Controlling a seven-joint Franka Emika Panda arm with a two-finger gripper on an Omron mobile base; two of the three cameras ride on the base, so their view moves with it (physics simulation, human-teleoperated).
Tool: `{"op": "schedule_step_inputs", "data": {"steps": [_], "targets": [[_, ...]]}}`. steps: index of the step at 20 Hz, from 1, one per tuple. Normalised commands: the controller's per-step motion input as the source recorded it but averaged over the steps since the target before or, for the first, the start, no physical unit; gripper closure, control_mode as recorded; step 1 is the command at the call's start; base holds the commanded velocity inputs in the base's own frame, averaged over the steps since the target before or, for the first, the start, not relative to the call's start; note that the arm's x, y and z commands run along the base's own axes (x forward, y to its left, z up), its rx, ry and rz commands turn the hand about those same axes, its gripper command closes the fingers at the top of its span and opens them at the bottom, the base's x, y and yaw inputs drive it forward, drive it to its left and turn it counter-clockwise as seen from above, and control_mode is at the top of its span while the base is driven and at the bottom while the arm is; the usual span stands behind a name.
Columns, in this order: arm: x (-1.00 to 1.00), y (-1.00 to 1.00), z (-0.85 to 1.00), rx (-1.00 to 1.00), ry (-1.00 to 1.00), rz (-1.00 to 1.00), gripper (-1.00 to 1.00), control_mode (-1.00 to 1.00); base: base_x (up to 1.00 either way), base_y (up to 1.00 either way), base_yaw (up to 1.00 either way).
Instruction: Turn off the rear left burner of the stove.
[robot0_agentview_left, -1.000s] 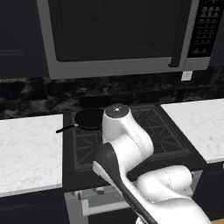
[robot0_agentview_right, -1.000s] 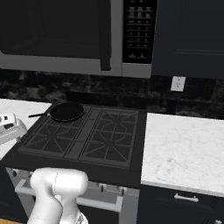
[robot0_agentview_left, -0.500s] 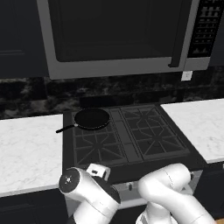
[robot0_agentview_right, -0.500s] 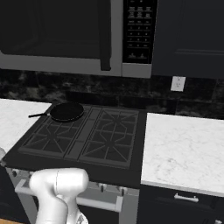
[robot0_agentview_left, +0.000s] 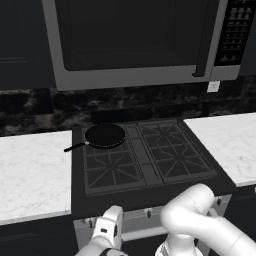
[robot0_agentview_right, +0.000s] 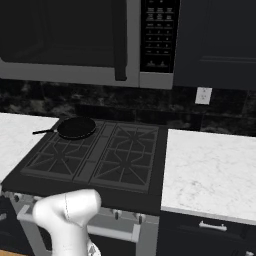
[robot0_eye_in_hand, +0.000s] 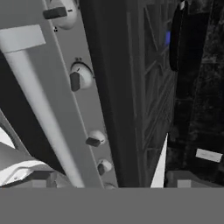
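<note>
The black stove (robot0_agentview_left: 145, 165) stands under the microwave. A round black frying pan (robot0_agentview_left: 105, 135) covers most of the rear left burner (robot0_agentview_left: 126, 146). My gripper (robot0_agentview_left: 111, 225) hangs low at the stove's front left, just before the silver front panel (robot0_agentview_left: 135, 216); its fingers are hidden. The hand view is rolled sideways: the panel (robot0_eye_in_hand: 65, 113) runs top to bottom with several knobs, the nearest at the top, beside the oven handle bar (robot0_eye_in_hand: 30, 87). A small blue flame (robot0_eye_in_hand: 167, 38) glows next to the pan (robot0_eye_in_hand: 176, 41).
A large dark microwave (robot0_agentview_left: 135, 40) hangs above the stove. White marble counters lie on the left (robot0_agentview_left: 30, 170) and the right (robot0_agentview_right: 210, 165). A wall outlet (robot0_agentview_right: 203, 95) sits on the dark backsplash. My white elbow (robot0_agentview_left: 192, 215) bulges before the stove's front right.
The arm has swung down from above the stove top to low in front of the front panel. The pan and the stove have not moved.
</note>
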Motion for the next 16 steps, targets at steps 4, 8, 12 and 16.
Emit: {"op": "schedule_step_inputs", "data": {"steps": [4,8,12,16], "targets": [[0.11,0.0,-0.28,-0.15,-0.34,0.0,-1.0,-1.0,0.0,0.0,0.0],[0.21,0.09,-0.24,-0.07,-0.3,0.0,-1.0,-1.0,0.0,0.0,0.0],[0.36,0.17,-0.06,-0.05,-0.26,0.0,-1.0,-1.0,0.0,0.0,0.0],[0.25,0.06,-0.11,-0.1,-0.16,0.0,-1.0,-1.0,0.0,0.0,0.0]]}}
